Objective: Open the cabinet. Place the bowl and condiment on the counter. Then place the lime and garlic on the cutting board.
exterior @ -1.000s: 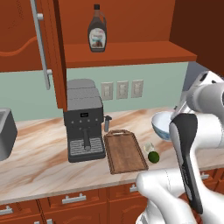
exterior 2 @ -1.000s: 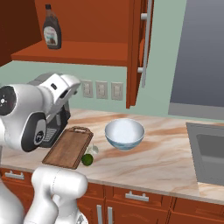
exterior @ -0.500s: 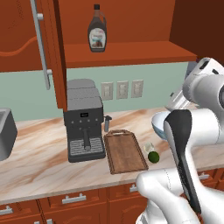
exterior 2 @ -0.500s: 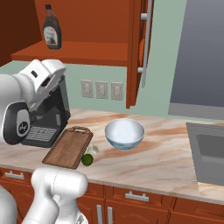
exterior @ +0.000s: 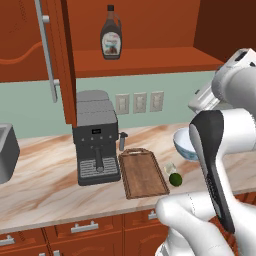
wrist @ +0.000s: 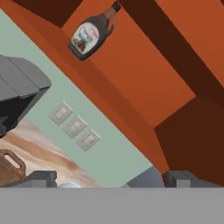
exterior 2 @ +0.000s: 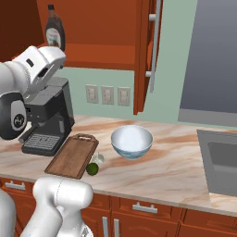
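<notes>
Cabinet (exterior: 55, 60) doors open; reddish-brown wood, long silver bar handles. Dark syrup bottle (exterior: 111, 34) with black cap upright on the cabinet shelf. Pale blue-white bowl (exterior 2: 132, 141) upright on the veined beige counter (exterior 2: 171, 166). Dark brown cutting board (exterior 2: 73, 155) lies flat, bare. Lime (exterior 2: 92, 169) and garlic (exterior 2: 97, 159) on the counter just beside the board's edge, nearly touching each other.

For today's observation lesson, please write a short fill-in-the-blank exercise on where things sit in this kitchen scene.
1. The condiment stands on the shelf of the open ____.
2. The bowl rests on the ____.
3. The lime lies beside the ____, not on it.

Missing words: cabinet; counter; cutting board
</notes>
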{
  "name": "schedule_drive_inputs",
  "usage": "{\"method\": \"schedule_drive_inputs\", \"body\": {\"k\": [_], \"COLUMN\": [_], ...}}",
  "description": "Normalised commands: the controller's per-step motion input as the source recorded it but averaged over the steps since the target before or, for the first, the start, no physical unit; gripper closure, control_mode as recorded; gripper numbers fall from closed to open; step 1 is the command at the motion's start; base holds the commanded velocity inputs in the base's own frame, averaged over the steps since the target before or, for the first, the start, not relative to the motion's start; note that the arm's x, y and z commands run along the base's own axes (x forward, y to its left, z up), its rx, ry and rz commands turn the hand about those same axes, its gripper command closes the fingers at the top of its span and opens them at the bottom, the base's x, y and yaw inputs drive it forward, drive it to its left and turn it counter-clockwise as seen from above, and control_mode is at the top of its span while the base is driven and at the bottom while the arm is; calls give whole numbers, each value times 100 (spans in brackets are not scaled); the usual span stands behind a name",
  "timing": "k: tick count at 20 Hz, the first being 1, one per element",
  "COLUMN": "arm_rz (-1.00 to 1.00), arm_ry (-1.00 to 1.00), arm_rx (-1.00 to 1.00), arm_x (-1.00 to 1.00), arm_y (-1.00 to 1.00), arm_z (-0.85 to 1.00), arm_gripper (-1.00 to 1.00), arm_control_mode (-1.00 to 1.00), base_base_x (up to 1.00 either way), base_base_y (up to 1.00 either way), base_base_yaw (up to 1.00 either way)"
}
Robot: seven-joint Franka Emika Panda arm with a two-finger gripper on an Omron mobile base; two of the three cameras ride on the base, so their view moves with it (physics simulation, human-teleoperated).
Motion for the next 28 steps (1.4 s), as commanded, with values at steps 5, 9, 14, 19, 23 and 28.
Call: {"method": "schedule_drive_inputs", "body": {"k": [5,9,14,19,23,28], "arm_rz": [2,1,0,0,0,0], "arm_ry": [-3,-8,-5,-2,0,0], "arm_rx": [8,3,8,8,7,8], "arm_x": [0,-3,3,12,17,21], "arm_y": [-7,-1,9,18,20,20], "arm_z": [20,4,11,14,21,20], "arm_gripper": [-100,-100,-100,-100,-100,-100], "arm_control_mode": [-100,-100,-100,-100,-100,-100], "base_base_x": [0,0,0,0,0,0], "base_base_y": [0,0,0,0,0,0], "base_base_yaw": [0,0,0,0,0,0]}}
